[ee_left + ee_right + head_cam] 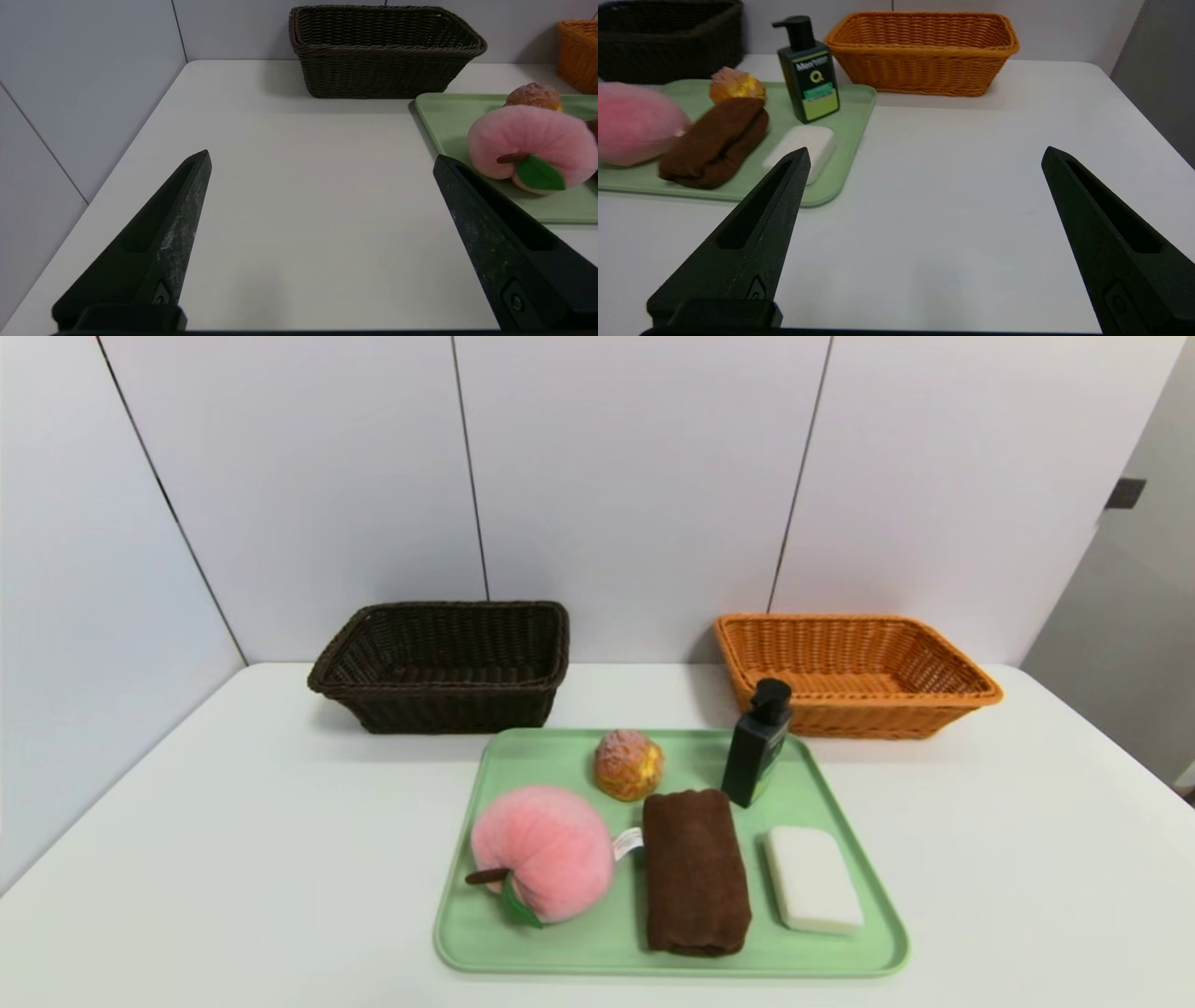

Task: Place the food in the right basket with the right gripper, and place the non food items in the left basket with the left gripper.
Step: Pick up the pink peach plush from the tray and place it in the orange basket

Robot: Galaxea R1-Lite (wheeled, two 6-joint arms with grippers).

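On green tray: pink plush peach, pastry, brown towel, pump bottle, white soap. Dark basket back left, orange basket back right. Left gripper and right gripper hover over bare table, jaws spread wide, holding nothing.

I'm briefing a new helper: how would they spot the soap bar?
Find the green tray on the white table. The soap bar lies flat in its near right corner, beside the brown towel: the only white, smooth block there.
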